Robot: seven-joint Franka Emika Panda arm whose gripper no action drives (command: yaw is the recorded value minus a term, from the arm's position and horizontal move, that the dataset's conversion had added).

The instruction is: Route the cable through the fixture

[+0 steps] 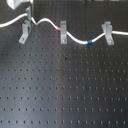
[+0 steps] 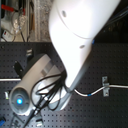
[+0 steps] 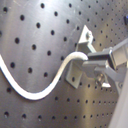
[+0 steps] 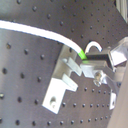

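The white cable (image 1: 75, 38) runs across the board's far side in the first exterior view, with its red band (image 1: 61, 30) by the upright middle clip and its blue band (image 1: 89, 42) further right. The fixture (image 1: 25, 33) is the grey clip slanting down-left at the first exterior view's left. My gripper (image 1: 29, 14) is shut on the cable just above the fixture's fork. In both wrist views the fingertips pinch the cable (image 3: 35, 94) (image 4: 45, 32) next to the fixture (image 4: 62, 82) (image 3: 82, 47). I cannot tell if the cable sits in the fork.
An upright grey clip (image 1: 63, 31) and a clip slanting down-right (image 1: 107, 33) stand along the cable, which lies across the latter. The black perforated board (image 1: 65, 85) spreads in front. In the second exterior view the arm (image 2: 75, 40) hides most of the scene.
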